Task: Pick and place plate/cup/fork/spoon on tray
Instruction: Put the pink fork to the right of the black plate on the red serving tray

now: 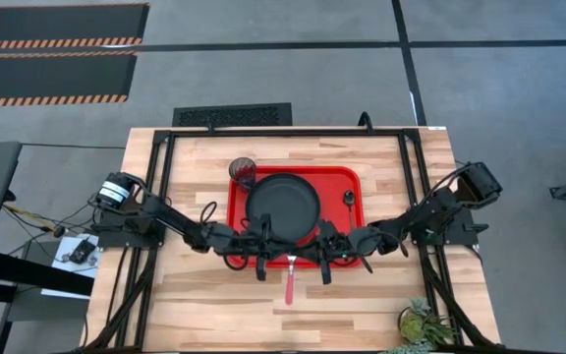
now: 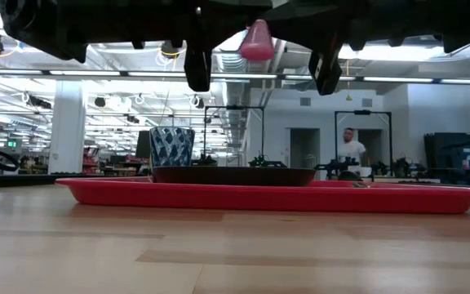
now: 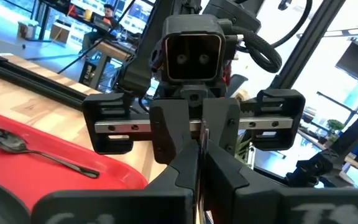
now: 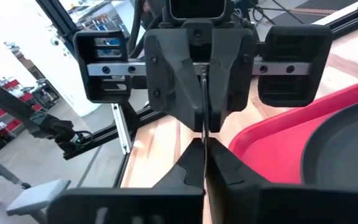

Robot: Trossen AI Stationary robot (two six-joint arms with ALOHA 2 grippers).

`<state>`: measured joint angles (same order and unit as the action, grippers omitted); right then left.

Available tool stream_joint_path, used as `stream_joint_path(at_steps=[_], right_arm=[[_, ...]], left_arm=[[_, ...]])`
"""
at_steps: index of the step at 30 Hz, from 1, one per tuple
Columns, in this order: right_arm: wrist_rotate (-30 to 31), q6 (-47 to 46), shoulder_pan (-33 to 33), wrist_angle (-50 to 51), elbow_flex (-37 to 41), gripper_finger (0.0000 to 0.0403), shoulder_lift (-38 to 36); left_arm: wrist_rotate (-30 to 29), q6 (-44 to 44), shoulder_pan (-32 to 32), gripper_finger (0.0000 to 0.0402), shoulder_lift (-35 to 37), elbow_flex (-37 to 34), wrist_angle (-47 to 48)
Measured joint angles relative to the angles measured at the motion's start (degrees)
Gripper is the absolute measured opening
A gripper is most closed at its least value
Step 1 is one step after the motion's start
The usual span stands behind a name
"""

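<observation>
We see the fork held off the table at the tray's near edge, and both arms meet on it. The left gripper and the right gripper face each other head-on, and each wrist view shows the two pairs of fingers pressed shut on the same thin metal strip, which we take to be the fork's tine end. The red handle hangs out from between them toward the table's near side, so the fork's long axis runs across the tray's long edge, tines toward the tray. In the low view the pink handle tip hangs high above the wood, so the fork is clearly lifted. The tray lies just beyond the two grippers, and neither arm is plainly nearer to it; we judge that a short carry forward over the rim is what the move calls for, with one gripper letting go. Counting: one plate in the middle of the tray, one cup at its far left corner, one spoon near its right rim, one fork in the air, one tray.
</observation>
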<state>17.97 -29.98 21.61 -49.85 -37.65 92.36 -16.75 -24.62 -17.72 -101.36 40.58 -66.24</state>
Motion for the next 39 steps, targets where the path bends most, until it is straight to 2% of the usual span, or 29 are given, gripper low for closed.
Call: stream_joint_path(at_steps=[4, 11, 16, 20, 23, 26, 31, 35, 39], right_arm=[[0.12, 0.27, -0.04, 0.48, 0.19, 0.0024, -1.41], [0.16, 1.83, -0.10, 2.40, 2.62, 0.0008, -7.16], [-0.05, 2.93, -2.01, 17.53, 4.01, 0.0019, -17.01], [-0.09, 3.24, -6.42, 34.52, 6.15, 0.0011, -27.35], [-1.64, 3.86, -11.15, 42.08, 9.55, 0.0006, -34.15], [-5.83, 4.50, -16.72, 42.39, 15.05, 0.0009, -38.90], [-13.54, 4.53, -26.99, 36.33, 23.85, 0.0009, -42.44], [-20.80, 4.67, -34.38, 32.45, 26.86, 0.0010, -42.41], [-25.48, 6.00, -40.49, 32.49, 27.48, 0.0010, -42.42]], left_arm=[[0.83, 2.55, 0.86, 0.0034, 0.61, 0.00, -0.07], [1.98, 4.09, 1.64, 0.0110, 2.76, -2.55, -0.12], [-0.02, 6.47, 1.20, 0.0143, 6.50, -6.24, -0.56], [-0.61, 6.87, 0.11, 0.0143, 8.91, -9.05, -0.37], [-2.11, 6.90, -0.80, 0.0135, 9.16, -10.69, -0.63], [-3.57, 6.92, -1.46, 0.0125, 9.18, -11.06, -0.18], [-3.46, 8.02, -1.72, 0.0116, 9.18, -11.08, -0.78], [-3.44, 8.34, -1.72, 0.0114, 9.18, -11.10, -0.70], [-3.51, 8.81, -1.72, 0.0114, 9.18, -11.10, -0.50]])
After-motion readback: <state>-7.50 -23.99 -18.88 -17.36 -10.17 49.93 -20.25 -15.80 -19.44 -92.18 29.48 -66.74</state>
